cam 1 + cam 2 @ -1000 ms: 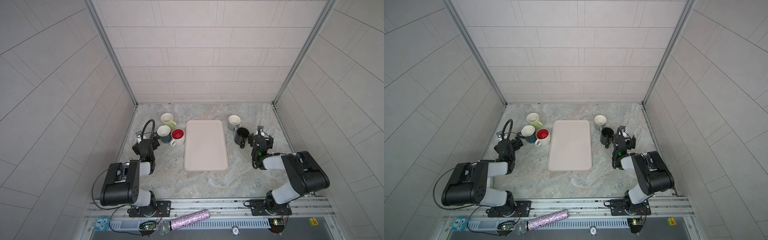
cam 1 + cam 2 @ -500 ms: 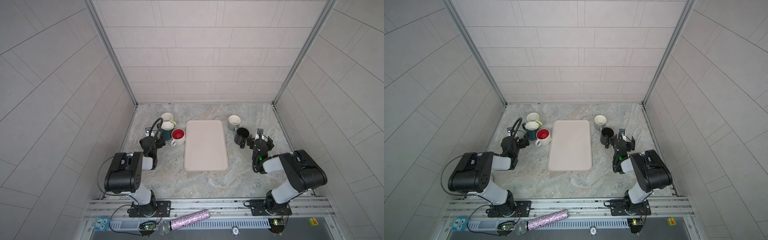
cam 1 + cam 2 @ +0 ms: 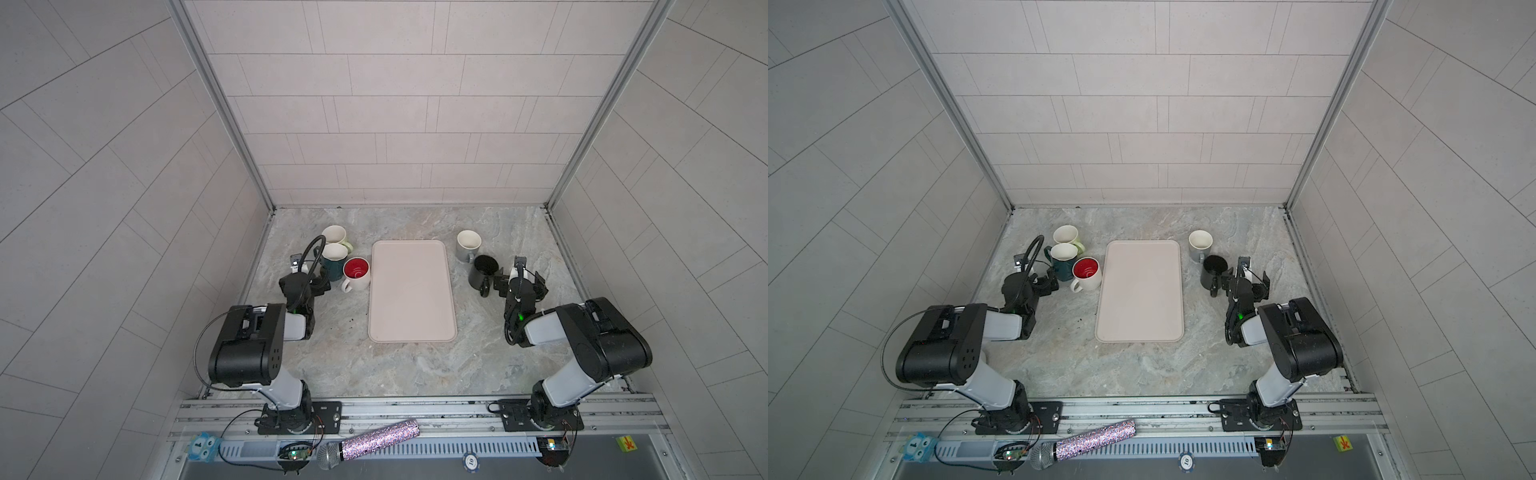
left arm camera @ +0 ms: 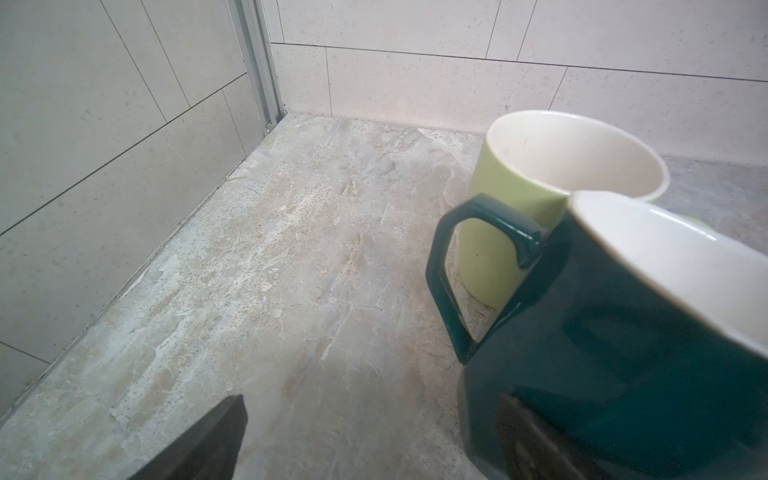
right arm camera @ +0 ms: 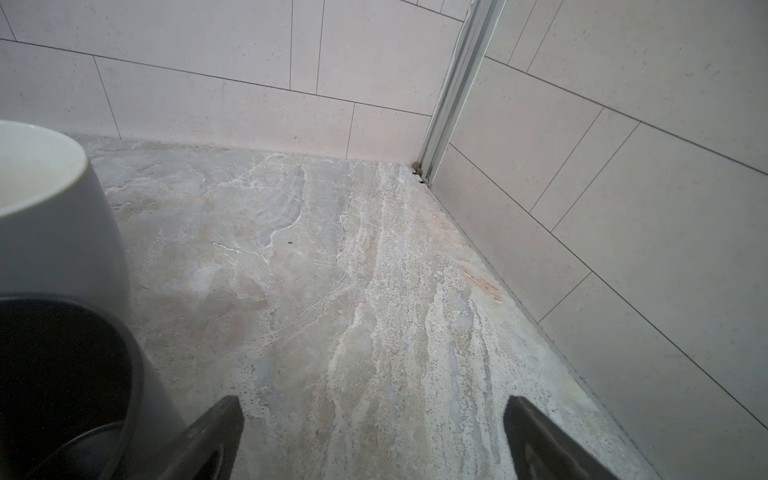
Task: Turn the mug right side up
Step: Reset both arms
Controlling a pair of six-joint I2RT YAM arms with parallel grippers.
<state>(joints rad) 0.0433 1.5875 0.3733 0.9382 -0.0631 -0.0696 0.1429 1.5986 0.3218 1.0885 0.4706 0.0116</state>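
Observation:
Every mug in view stands mouth up. On the left, in both top views, are a green mug [image 3: 336, 235], a teal mug [image 3: 333, 261] [image 3: 1064, 259] and a white mug with a red inside [image 3: 356, 273]. A grey mug [image 3: 467, 246] and a black mug [image 3: 482, 272] stand on the right. My left gripper [image 3: 306, 282] [image 4: 374, 415] is open, low over the counter, with the teal mug [image 4: 623, 332] right beside one finger. My right gripper [image 3: 519, 280] [image 5: 374, 405] is open over bare counter, just right of the black mug [image 5: 62, 374]. Neither gripper holds anything.
A pale pink tray [image 3: 409, 266] lies flat in the middle between the two mug groups. Tiled walls close in the left, back and right sides; the left wall [image 4: 104, 187] and right wall [image 5: 623, 208] run close to the grippers.
My left gripper has swung right and now sits against the teal mug, which has shifted slightly toward the green mug. The right gripper has barely moved.

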